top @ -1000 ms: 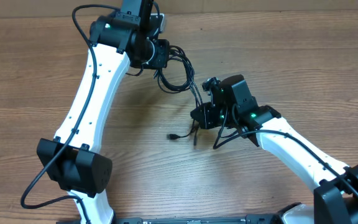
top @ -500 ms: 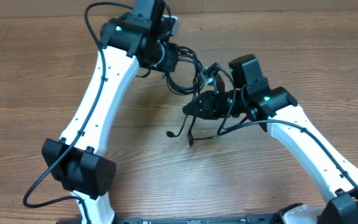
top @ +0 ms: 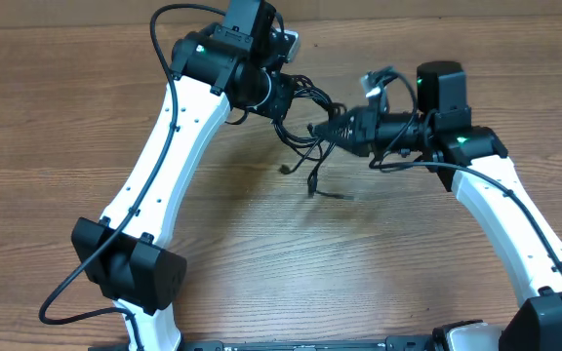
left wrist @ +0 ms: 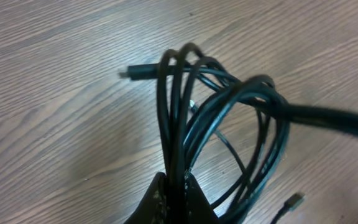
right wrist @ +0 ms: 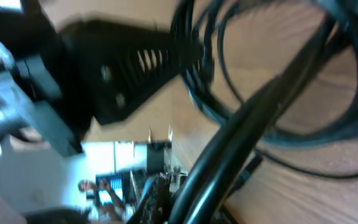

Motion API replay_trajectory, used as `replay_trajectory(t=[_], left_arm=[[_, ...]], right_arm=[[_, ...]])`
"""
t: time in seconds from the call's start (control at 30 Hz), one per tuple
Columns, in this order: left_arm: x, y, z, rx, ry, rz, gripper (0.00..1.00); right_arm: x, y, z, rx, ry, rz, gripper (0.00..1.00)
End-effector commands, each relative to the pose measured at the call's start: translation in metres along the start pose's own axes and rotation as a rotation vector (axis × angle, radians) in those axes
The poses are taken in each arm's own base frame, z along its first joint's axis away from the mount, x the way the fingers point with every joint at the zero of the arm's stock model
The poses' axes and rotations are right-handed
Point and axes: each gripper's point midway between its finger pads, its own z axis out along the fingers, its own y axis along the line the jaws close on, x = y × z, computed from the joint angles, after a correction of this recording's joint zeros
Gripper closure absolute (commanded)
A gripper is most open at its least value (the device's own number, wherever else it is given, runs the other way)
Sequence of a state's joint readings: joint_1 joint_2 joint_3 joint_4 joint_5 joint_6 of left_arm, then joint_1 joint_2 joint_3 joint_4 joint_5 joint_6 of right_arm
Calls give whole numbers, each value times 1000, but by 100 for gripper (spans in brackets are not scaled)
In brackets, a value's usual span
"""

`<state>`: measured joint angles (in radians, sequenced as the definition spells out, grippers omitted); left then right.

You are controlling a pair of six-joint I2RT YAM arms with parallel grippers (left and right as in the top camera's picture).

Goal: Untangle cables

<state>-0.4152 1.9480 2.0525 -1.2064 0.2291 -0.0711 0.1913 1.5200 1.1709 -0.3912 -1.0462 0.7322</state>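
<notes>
Black cables (left wrist: 173, 112), gripped by left tool (left wrist: 174, 198), right tool (top: 338, 128)

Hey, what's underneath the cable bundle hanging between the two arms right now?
Only bare wooden table shows beneath the cables, with loose plug ends dangling toward it. The strands pinched inside both shut jaws are covered, so how they cross there can't be seen.

Two arms (top: 164, 146) (top: 515, 224) — one tangle of cables (top: 312, 130).

Wood-grain table (top: 47, 117); cables (left wrist: 174, 124) hang over it, plug ends well above its surface.
</notes>
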Motion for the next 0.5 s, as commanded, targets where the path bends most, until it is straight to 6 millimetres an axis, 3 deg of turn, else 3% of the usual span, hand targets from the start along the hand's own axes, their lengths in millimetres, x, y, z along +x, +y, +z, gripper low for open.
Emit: replay_trajectory(t=[0.0, 0.2, 0.47], left_arm=[[-5, -31, -21, 86, -48, 90, 96], [-3, -47, -23, 168, -39, 102, 96], [-3, -70, -28, 301, -50, 149, 96]], right_arm=[[-29, 5, -12, 64, -161, 34, 96], [-55, -21, -16, 220, -331, 39, 96], [-51, -32, 7, 301, -347, 28, 96]])
